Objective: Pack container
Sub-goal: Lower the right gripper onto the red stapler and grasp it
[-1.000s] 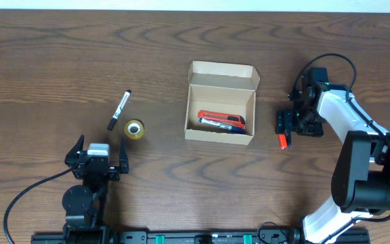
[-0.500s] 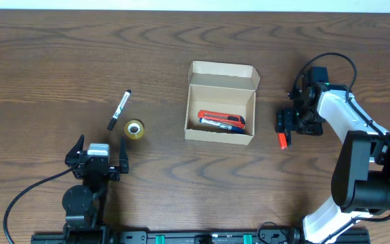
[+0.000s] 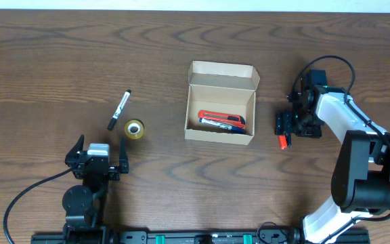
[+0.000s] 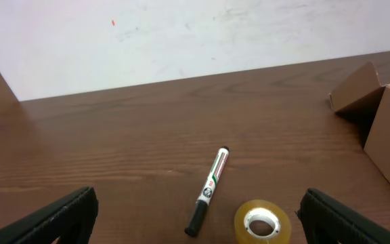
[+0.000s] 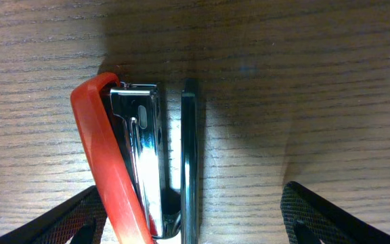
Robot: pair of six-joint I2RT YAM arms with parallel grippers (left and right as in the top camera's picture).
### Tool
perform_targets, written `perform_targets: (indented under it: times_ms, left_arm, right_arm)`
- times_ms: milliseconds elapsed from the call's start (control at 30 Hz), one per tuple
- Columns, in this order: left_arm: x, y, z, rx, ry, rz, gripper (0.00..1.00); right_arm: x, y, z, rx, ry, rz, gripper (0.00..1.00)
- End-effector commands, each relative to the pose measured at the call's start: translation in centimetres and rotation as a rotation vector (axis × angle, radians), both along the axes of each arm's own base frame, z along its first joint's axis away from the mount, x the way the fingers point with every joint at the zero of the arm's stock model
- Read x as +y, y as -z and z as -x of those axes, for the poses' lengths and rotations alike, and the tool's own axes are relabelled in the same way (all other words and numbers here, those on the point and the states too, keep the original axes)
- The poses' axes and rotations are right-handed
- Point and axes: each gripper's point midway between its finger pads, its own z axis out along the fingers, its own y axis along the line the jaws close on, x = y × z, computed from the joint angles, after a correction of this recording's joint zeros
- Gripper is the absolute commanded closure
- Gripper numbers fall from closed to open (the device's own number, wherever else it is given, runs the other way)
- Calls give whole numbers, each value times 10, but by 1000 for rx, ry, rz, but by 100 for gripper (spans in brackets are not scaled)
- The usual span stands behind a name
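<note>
Tan cardboard container (image 3: 219, 134) at the middle of the wooden surface (image 3: 181, 41), lid flap folded back. Sat apart from both tools: left of the right tool (image 3: 284, 129), up and right of the left tool (image 3: 101, 154). Held a red and black item (image 3: 221, 119) lying flat inside. Right tool spread wide, straddling a red and chrome stapler (image 5: 131, 149). Left tool spread wide, gripping nothing, facing a marker (image 4: 208, 190) and tape roll (image 4: 263, 222). Marker print too small to read; container sides plain.
</note>
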Motion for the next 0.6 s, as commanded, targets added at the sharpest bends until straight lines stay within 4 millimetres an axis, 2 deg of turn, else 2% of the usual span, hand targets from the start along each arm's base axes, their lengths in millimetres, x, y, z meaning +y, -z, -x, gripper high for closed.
perform_targets:
  times_ms: [0,267,333,567]
  left_arm:
    - [0,3,0,5,0,5,5]
    - [0,3,0,4,0,5,5]
    - [0,3,0,5,0,5,5]
    - [0,3,0,4,0,5,5]
  right_arm:
    - [3,8,6,19,-13,-11,19]
    - [7,21,16,25,-13,-26,19]
    - [7,21,16,24,-13,-26,22]
    - [7,21,14,17,-13,-26,59]
